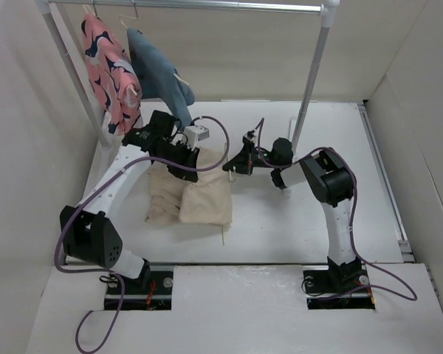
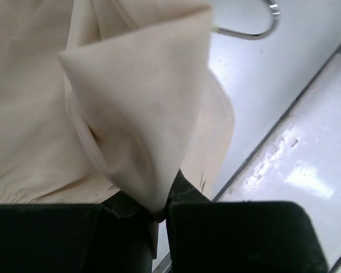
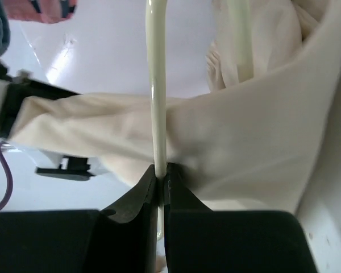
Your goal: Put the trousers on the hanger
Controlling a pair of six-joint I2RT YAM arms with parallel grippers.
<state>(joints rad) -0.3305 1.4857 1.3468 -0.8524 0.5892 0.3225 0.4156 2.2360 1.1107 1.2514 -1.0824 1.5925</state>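
Observation:
The beige trousers [image 1: 196, 195] hang in folds from mid-air down to the table, left of centre. My left gripper [image 1: 186, 164] is shut on a fold of the trousers [image 2: 142, 108], pinched between its jaws [image 2: 159, 213]. My right gripper [image 1: 232, 165] is shut on the thin cream hanger [image 3: 157, 85], whose bar runs up from between the jaws [image 3: 160, 173]. The trousers [image 3: 238, 148] drape across behind that bar. A metal hook [image 2: 250, 28] shows at the top of the left wrist view.
A clothes rail [image 1: 207, 6] spans the back, its right post [image 1: 310, 81] standing just behind my right gripper. A pink patterned garment [image 1: 107, 70] and a blue-grey garment [image 1: 159, 70] hang at its left end. White walls close in on both sides.

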